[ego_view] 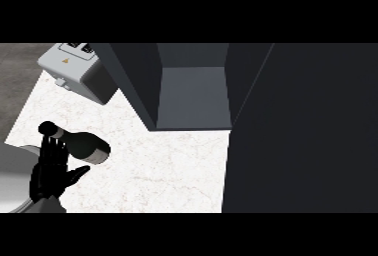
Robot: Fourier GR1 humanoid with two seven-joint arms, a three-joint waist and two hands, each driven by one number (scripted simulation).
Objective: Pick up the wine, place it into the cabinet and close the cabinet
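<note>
On counter, wine bottle [85,142] upright, neck upper-left

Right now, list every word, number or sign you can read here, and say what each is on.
No readable words or numbers.
Toaster: a small orange triangle sign on its top, with no legible text, and dark slots or markings beside it, too blurred to read.
Wine bottle: a pale band near its base, no print readable.
Cabinet: no markings.

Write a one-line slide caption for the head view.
Left hand, fingers straight, beside the wine bottle on the white counter; the dark cabinet stands open.
</note>
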